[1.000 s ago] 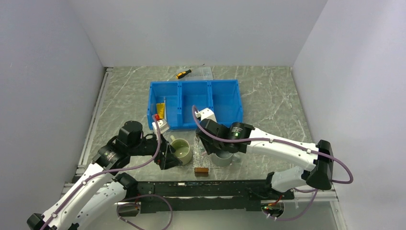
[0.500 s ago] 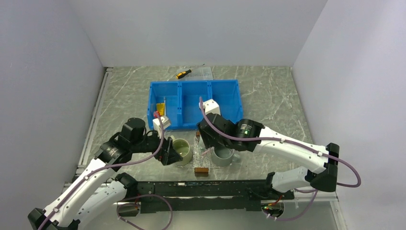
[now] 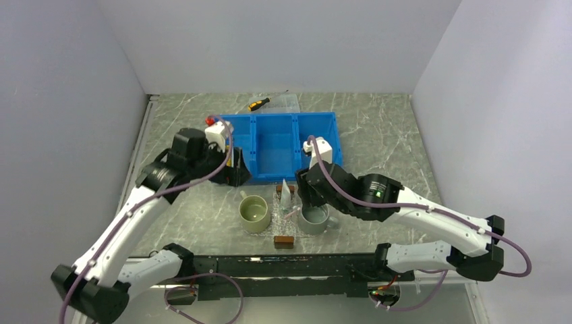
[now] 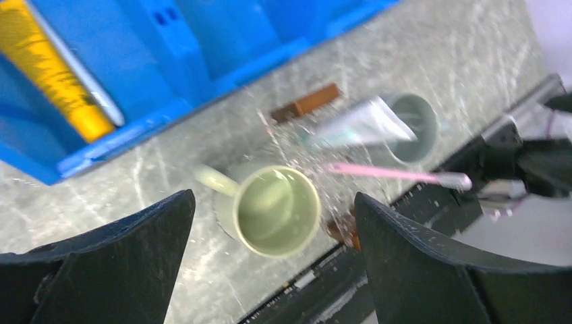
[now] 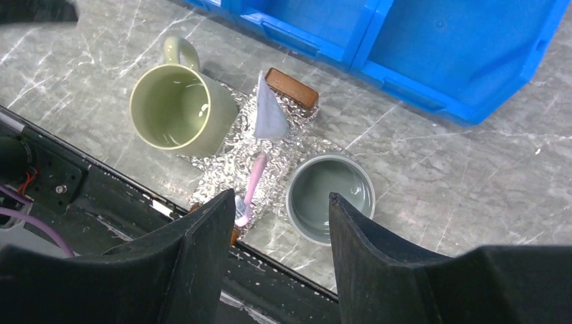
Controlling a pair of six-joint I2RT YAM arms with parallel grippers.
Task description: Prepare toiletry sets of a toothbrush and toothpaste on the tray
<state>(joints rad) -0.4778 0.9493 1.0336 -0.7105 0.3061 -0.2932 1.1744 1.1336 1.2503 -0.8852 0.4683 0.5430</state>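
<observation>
Backs R gripper point(image 5: 280, 266) off the tray point(image 5: 226, 158) within the last sec, toward centre-right of top view, fingers now spread w/ nothing between. Leaves toothpaste point(image 5: 268, 115) on tray's far end by the wooden handle point(image 5: 291, 88), apparently propped at a tilt rather than flat. Leaves toothbrush point(image 5: 253, 177) lying along the tray just below it in R wrist view. Swings L gripper point(image 4: 270, 283) away from green mug point(image 4: 278, 209) to upper left of top view, by bin point(image 4: 155, 115), fingers wide apart and empty, w/ yellow tube point(image 4: 57, 71) at top left of L wrist view. Reads as one set down on tray, between green mug and grey mug point(image 5: 330, 196). Prob. means L side now hunts the next item in bin, though yellow tube isn't the pale toothpaste. Worth checking tilted tube doesn't topple off.
</observation>
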